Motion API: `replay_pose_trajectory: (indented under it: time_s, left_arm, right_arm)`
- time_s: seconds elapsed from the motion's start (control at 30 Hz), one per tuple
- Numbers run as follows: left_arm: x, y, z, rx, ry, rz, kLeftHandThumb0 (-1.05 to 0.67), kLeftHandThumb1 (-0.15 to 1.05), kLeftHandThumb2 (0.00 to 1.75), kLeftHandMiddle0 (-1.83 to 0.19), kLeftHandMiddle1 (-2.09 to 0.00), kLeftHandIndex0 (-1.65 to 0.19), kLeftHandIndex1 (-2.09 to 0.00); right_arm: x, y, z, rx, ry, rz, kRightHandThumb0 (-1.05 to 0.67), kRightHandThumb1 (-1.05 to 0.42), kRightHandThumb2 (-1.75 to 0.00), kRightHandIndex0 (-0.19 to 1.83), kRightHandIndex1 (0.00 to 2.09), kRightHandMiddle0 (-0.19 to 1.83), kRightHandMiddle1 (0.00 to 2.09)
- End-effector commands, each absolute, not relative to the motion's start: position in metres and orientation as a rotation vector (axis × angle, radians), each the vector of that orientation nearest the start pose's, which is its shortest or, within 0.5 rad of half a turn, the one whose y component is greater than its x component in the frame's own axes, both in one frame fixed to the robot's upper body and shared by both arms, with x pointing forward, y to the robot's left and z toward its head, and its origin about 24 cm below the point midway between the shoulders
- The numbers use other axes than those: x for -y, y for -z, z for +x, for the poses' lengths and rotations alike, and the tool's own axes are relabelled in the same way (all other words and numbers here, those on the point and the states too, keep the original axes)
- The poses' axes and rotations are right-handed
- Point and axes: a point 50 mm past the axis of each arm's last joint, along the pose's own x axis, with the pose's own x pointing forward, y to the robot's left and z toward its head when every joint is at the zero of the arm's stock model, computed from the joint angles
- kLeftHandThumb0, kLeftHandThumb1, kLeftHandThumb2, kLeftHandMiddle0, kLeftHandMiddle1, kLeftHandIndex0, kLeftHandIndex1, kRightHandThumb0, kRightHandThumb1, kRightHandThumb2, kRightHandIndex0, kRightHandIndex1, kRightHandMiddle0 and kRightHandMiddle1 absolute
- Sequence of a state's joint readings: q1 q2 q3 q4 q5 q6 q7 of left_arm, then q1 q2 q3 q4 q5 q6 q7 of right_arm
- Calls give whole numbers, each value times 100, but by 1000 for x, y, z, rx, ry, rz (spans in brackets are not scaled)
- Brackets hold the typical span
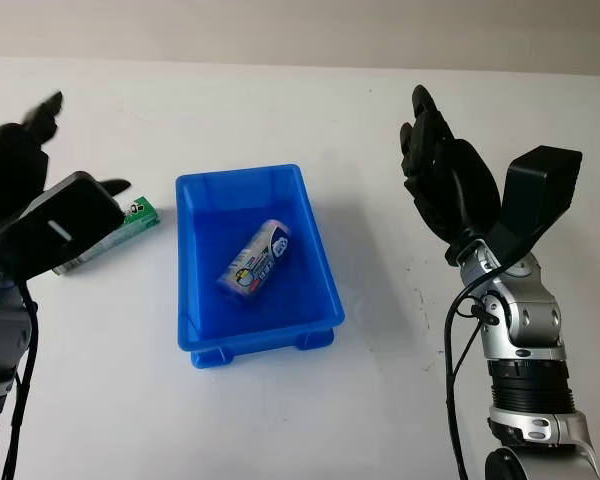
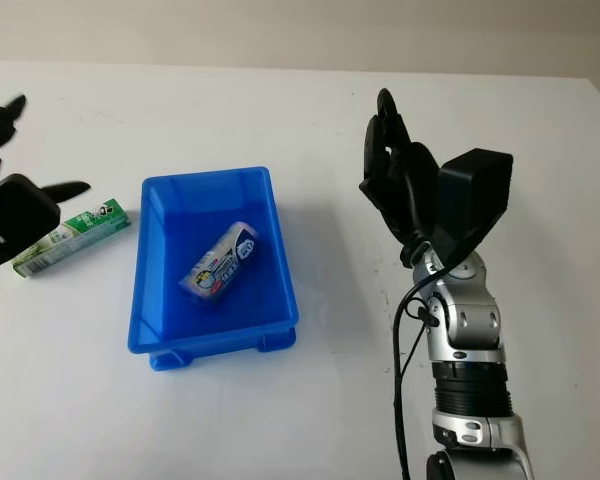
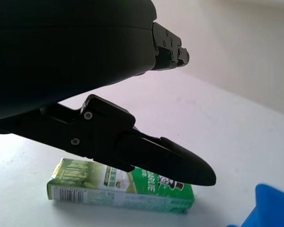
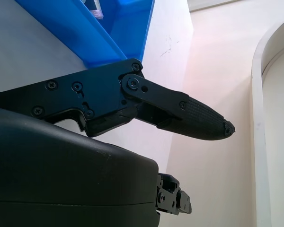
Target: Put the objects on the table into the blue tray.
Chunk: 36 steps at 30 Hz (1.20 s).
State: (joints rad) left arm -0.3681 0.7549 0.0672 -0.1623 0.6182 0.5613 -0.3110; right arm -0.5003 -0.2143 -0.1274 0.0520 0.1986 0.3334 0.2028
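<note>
- Blue tray (image 1: 317, 250) on white bench (image 1: 380, 400), holds wrapped tube (image 1: 257, 259).
- Green box (image 2: 72, 234) lies beside tray, under left hand (image 1: 25, 195), fingers released.
- Right hand (image 1: 445, 180) raised w/ fingers released, holds nothing.

Bright even light, soft shadows, blurred left robot hand (image 1: 25, 190)

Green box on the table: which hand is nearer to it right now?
Left. The open left hand hovers directly above the green box, beside the tray. The open right hand is raised on the tray's far side.
</note>
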Motion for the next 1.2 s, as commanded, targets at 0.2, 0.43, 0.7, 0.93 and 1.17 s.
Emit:
replay_pose_trajectory:
  time_s: [0.2, 0.43, 0.7, 0.93, 1.17]
  left_arm:
    - [-282, -199, 310, -210, -130, 1313, -82, 94, 5, -7, -4, -6, -5]
    - [-278, -184, 327, -307, -70, 1347, -80, 93, 5, -8, -5, -8, -5]
    - [-272, -172, 331, -433, -14, 1331, -72, 90, 5, -9, -6, -8, -5]
    - [-271, -163, 331, -523, -5, 1544, -68, 92, 6, -15, -14, -11, -9]
    - [-263, -154, 328, -574, -93, 1670, -49, 87, 5, -4, -207, -17, -8]
  right_arm:
    - [176, -155, 334, 137, -198, 2, -76, -105, -77, -19, 0, -19, 0]
    - [176, -156, 334, 137, -202, 3, -76, -105, -76, -19, 0, -19, 0]
    - [179, -155, 333, 139, -198, -3, -77, -105, -76, -19, 0, -19, 0]
    - [178, -155, 333, 145, -210, 8, -77, -105, -76, -19, 0, -19, 0]
    - [178, -155, 333, 150, -202, 13, -75, -105, -77, -19, 0, -19, 0]
